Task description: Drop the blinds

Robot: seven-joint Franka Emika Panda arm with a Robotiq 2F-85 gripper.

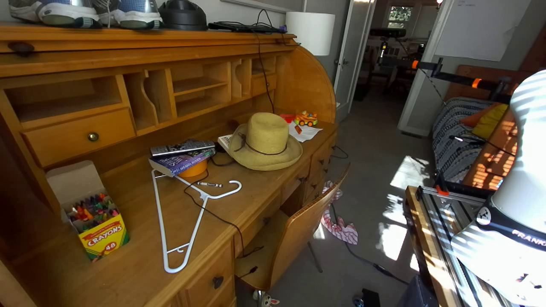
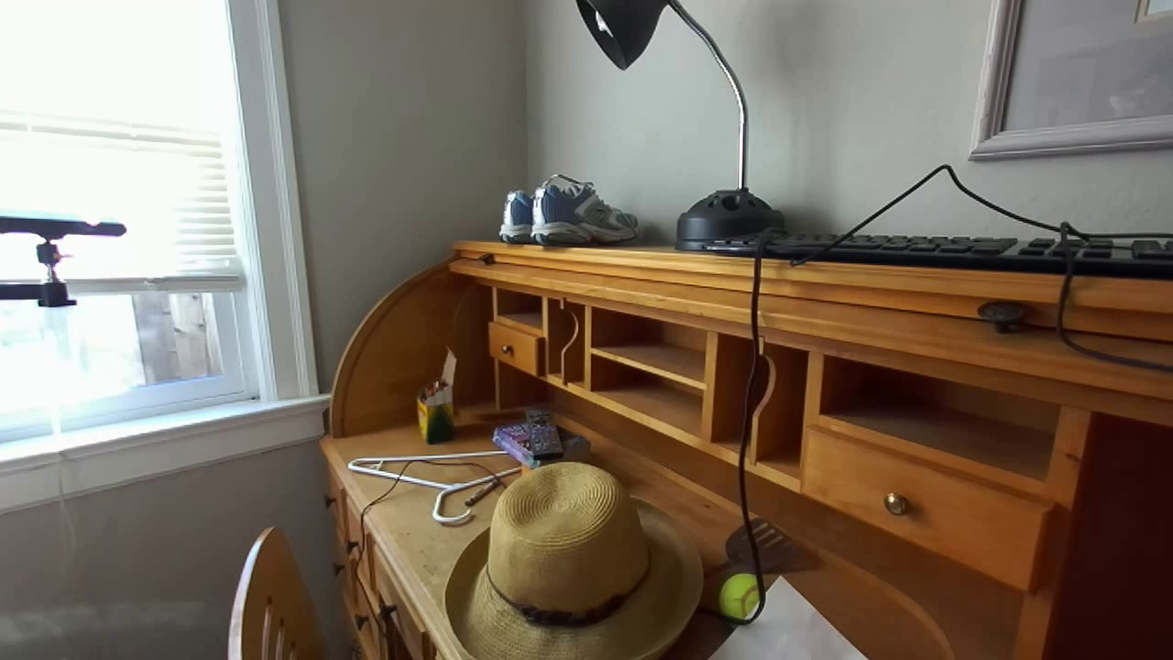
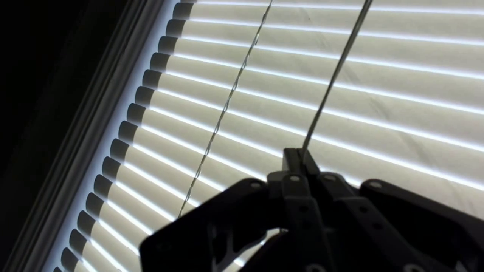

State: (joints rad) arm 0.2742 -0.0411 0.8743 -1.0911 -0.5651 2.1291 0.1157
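In the wrist view the gripper [image 3: 301, 160] is clenched on a thin cord [image 3: 337, 71], its jaws pressed together where the cord runs in. Beyond it the blinds [image 3: 378, 107] fill most of that view; a narrow bright gap parts the slat ends from the dark window frame [image 3: 77, 151], and a twisted ladder string [image 3: 225, 109] runs between those ends and the gripper. Whether the gripper touches the slats cannot be told. In an exterior view blinds hang partway down, their bottom edge well above the sill [image 2: 174, 445], with uncovered glass [image 2: 137, 348] between. The table [image 1: 136, 213] ends just beside the sill; a white hanger [image 1: 205, 196] and a straw hat [image 1: 266, 136] lie near its front edge, and a black wire [image 1: 222, 220] drops over it. A wooden chair [image 1: 298, 221] stands close to that edge, and a strip of floor [image 1: 367, 204], crossed by a cable [image 1: 376, 267], separates it from the robot's stand [image 1: 425, 247].
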